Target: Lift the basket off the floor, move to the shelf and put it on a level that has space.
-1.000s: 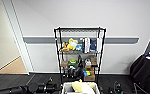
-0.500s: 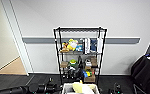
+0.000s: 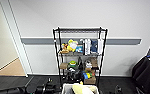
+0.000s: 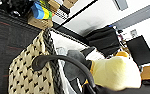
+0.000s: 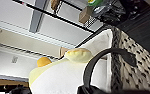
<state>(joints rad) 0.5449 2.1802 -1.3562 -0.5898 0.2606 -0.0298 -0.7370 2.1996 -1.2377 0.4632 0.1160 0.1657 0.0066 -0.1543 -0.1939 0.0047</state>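
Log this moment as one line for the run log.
phase: facing shelf | basket: low in head view, yellow plush inside | top level: bare | handles: close to both wrist cameras

Dark arm segments [image 3: 44, 88] low in the head view, end effectors' state indiscernible.

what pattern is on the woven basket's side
Cream rectangular woven basket: dark checkered flecks, clearest in the left wrist view.

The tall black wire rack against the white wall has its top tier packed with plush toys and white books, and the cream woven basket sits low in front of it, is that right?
Not quite. In the head view the tall black wire rack has a bare top tier; the plush toys and white books sit on the tier below it. The cream woven basket is indeed low in front of the rack.
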